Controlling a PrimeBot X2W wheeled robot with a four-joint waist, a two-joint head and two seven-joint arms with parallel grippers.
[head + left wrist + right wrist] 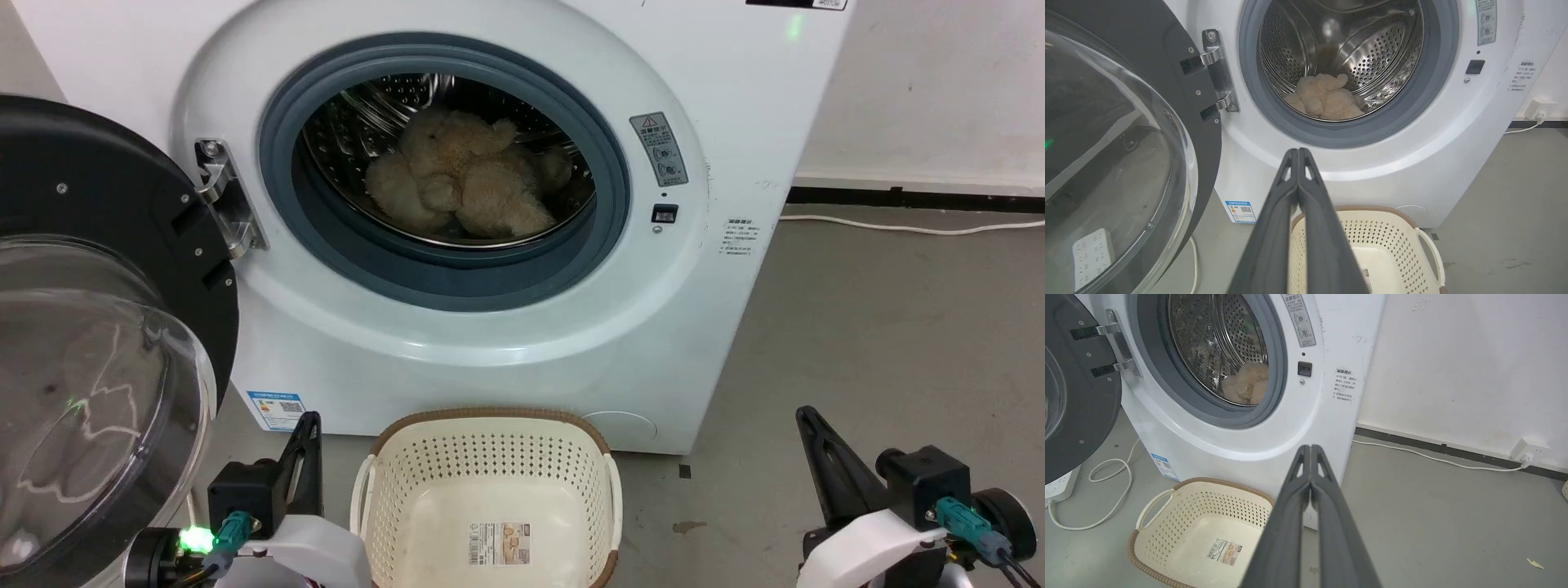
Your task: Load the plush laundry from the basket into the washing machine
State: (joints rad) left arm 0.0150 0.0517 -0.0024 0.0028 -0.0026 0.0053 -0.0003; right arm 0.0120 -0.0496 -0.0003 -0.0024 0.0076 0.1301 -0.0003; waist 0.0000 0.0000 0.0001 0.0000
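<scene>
Grey floor (882, 343) under basket (490, 457); white wall (939, 82)

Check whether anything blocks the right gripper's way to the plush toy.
Nothing visible does. From the right gripper, the plush laundry shows in the drum through the open mouth; the door is swung off to the left, the basket on the floor below.

I see grey floor (1453, 522), white wall (1453, 355), dark baseboard (1412, 442), white cable (1433, 459) running to wall socket (1529, 451).
</scene>
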